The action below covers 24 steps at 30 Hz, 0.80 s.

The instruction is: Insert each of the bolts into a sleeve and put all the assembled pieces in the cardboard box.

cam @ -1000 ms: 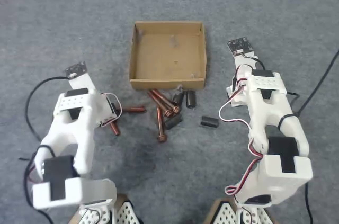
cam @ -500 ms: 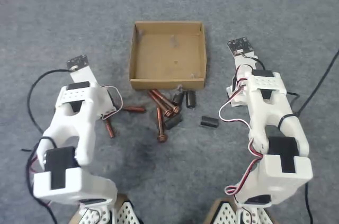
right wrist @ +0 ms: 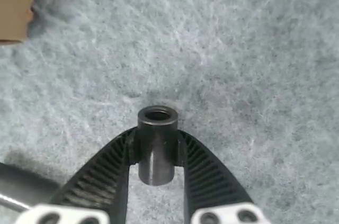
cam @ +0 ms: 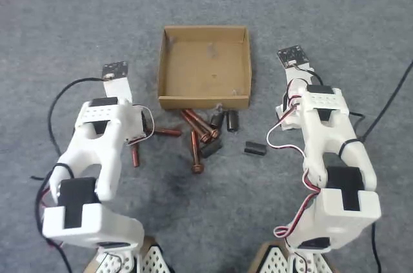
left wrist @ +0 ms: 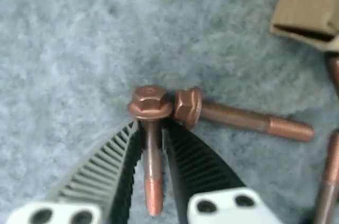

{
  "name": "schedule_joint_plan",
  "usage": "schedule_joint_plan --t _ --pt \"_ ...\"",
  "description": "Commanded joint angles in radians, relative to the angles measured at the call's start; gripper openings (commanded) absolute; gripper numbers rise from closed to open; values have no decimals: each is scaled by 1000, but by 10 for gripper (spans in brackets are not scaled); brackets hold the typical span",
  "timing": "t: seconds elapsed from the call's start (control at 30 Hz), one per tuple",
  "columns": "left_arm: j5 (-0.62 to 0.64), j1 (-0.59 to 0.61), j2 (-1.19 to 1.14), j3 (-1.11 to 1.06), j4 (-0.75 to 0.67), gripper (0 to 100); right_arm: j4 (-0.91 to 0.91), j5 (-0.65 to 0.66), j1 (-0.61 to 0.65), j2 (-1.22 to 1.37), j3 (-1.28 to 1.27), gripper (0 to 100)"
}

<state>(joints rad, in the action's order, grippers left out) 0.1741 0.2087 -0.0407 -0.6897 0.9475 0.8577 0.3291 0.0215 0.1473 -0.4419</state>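
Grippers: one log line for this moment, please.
left gripper: shut on bolt | right gripper: shut on sleeve | cardboard box: no assembled pieces inside

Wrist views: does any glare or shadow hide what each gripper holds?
No. Left wrist view: even light, no glare or hard shadow; the bolt in the left gripper reads plainly. Right wrist view: a soft highlight runs down the sleeve in the right gripper, its bore dark, its rim distinct.

Left arm (cam: 97,150) and right arm (cam: 329,137): chunky white plastic, black motor blocks, looping red-white wires, small circuit board at each one's 12 o'clock end, ribbed black jaws.
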Motion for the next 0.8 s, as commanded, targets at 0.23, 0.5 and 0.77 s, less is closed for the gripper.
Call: schedule_joint_plan --t 0.23,0.5,0.77 --pt "126 41 8 68 -34 148 10 11 4 -7 5 6" --pt "127 20 -68 110 3 88 10 11 4 -7 5 6" --pt "124 26 -129 173 37 47 10 11 2 -7 5 6"
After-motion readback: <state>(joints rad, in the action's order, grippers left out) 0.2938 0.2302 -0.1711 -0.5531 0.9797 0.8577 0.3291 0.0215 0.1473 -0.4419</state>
